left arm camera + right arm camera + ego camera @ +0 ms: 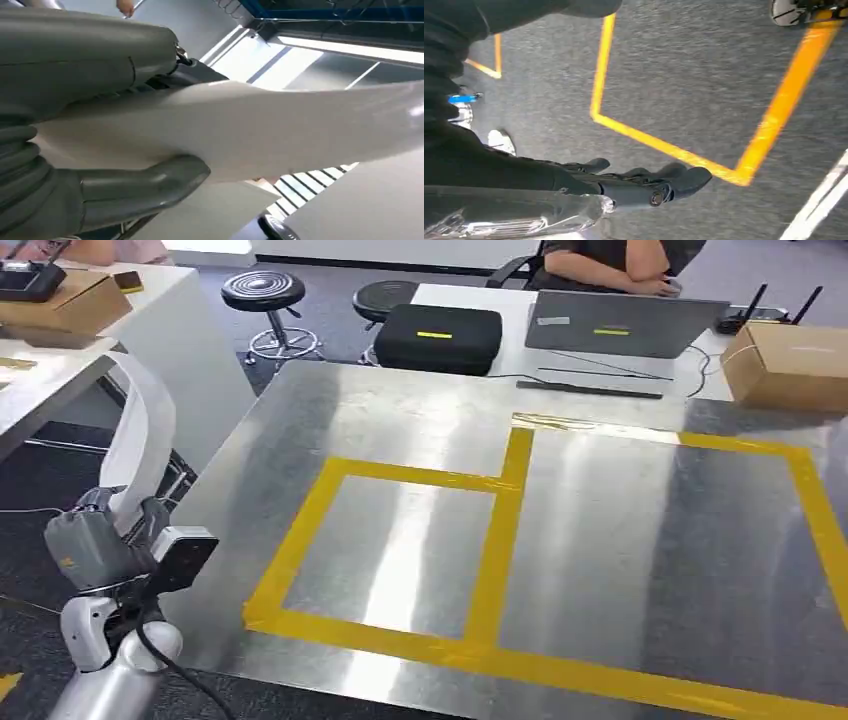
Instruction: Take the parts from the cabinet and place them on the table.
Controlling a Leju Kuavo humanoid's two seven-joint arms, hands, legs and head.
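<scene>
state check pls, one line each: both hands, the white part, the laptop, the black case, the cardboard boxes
left hand: grips the white part
white part: held, off the metal table
right hand: hangs over the floor, fingers look empty, open or curled unclear
laptop: open
black case: closed
cardboard boxes: closed

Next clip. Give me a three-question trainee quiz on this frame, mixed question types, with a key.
1. True or false: the left hand holds a curved white part.
2. Where is that part? A) above the steel table B) off the table's edge, above the floor C) on the laptop
3. Fill in: the yellow tape marks out ___ on the table.

Key: 1 true; 2 B; 3 rectangles
</scene>
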